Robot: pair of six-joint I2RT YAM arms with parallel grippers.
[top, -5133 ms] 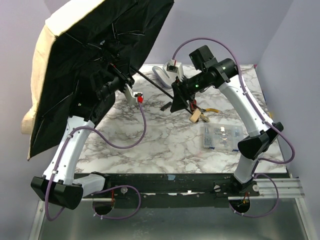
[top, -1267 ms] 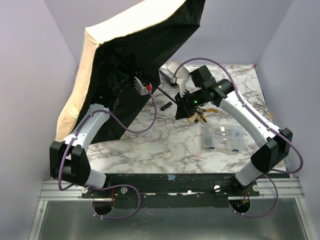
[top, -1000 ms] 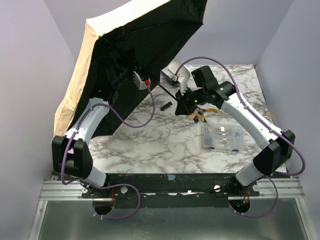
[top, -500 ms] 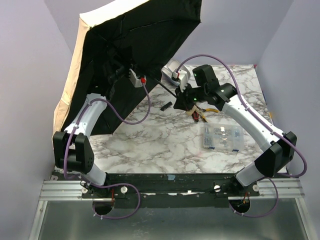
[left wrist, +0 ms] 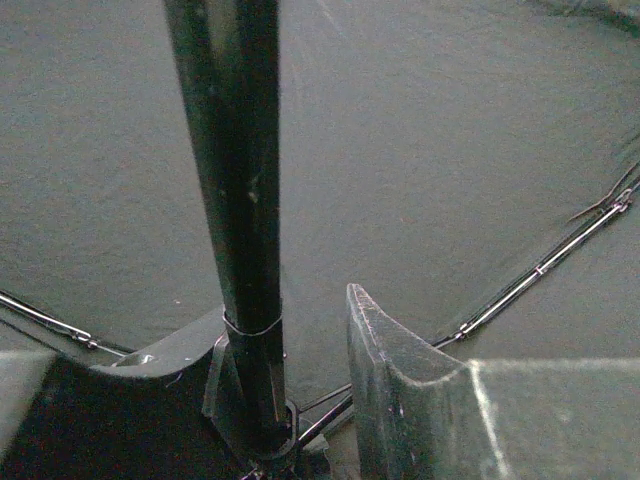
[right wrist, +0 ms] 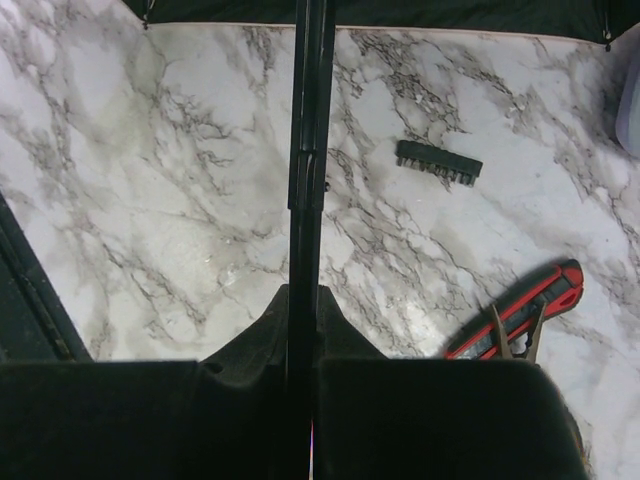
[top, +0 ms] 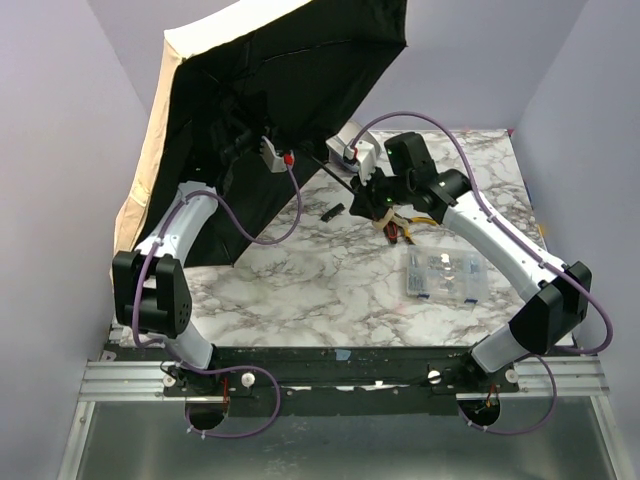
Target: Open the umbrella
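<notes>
- No text, label, brand, number or sign reads in any view.
- umbrella (top: 300,70): black inner cloth and beige outer cloth, both plain.
- clear plastic box (top: 445,272): pale patches inside, too small to read.
- red-handled tool (right wrist: 520,315): surface blurred, nothing legible.

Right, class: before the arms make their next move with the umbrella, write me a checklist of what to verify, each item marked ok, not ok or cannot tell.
1. Canopy fully spread: ok.
2. Right gripper shut on shaft: ok.
3. Left gripper clamped on shaft: not ok; it straddles the shaft with a gap at one finger.
4. Runner latched: cannot tell.
5. Box and tool lying clear of shaft: ok.
</notes>
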